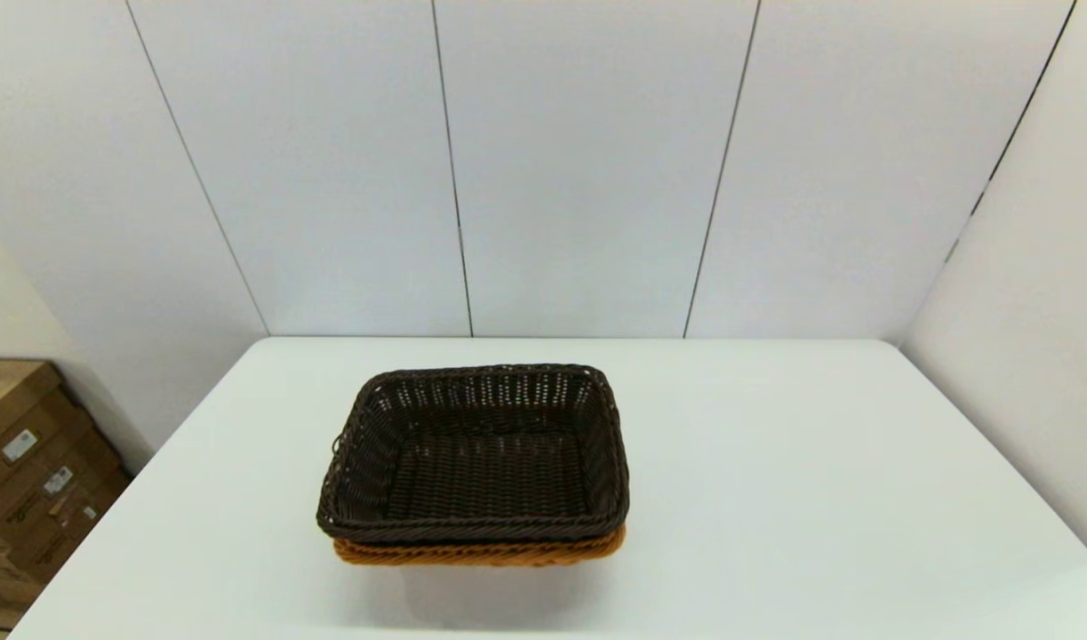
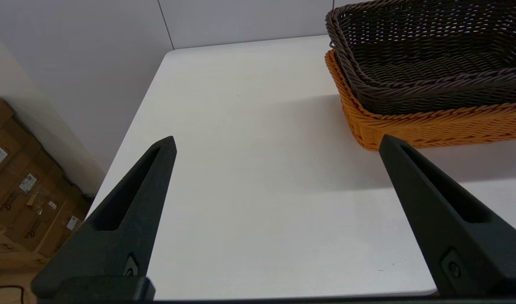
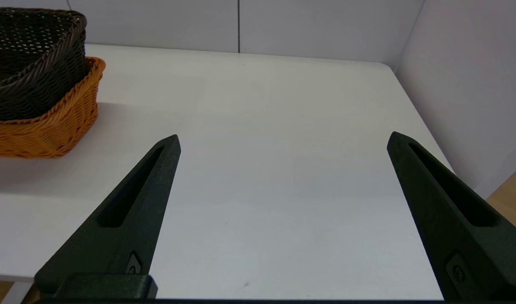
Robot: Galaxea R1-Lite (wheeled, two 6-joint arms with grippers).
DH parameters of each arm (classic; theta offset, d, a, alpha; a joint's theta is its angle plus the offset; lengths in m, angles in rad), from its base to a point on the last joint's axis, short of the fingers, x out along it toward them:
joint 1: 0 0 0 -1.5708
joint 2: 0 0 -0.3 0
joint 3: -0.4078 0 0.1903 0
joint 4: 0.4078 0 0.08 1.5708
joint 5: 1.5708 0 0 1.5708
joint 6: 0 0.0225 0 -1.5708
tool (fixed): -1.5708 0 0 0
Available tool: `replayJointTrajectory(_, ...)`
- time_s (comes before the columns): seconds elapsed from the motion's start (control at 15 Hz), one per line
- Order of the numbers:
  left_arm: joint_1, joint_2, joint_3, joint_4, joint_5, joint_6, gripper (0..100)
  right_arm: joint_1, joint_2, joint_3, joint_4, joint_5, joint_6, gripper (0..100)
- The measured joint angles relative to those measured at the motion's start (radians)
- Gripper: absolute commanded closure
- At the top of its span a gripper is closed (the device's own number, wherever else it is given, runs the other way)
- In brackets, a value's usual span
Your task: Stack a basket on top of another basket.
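With dark basket [image 1: 476,453] nested in orange-tan basket [image 1: 481,551], stacking looks done; left gripper [image 2: 276,145] and right gripper [image 3: 283,141] spread wide, empty, well clear.

You see a white surface [image 1: 774,462] before pale grey wall panels [image 1: 587,169] with thin dark seams. At your left, brown cardboard boxes [image 1: 36,480] with white labels stand on the floor beside the surface.

dark brown basket [image 1: 485,462]: near-black open weave, braided rim | orange-tan basket [image 1: 481,553]: woven, braided rim | table [image 1: 774,498]: plain white | cardboard boxes [image 1: 27,471]: brown, white labels
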Motion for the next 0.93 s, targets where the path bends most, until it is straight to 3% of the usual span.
replayJointTrajectory(0.93,0.0,0.0,0.0,0.0,0.0,0.0,0,0.0,0.0,0.0,0.0,-0.032,0.023,0)
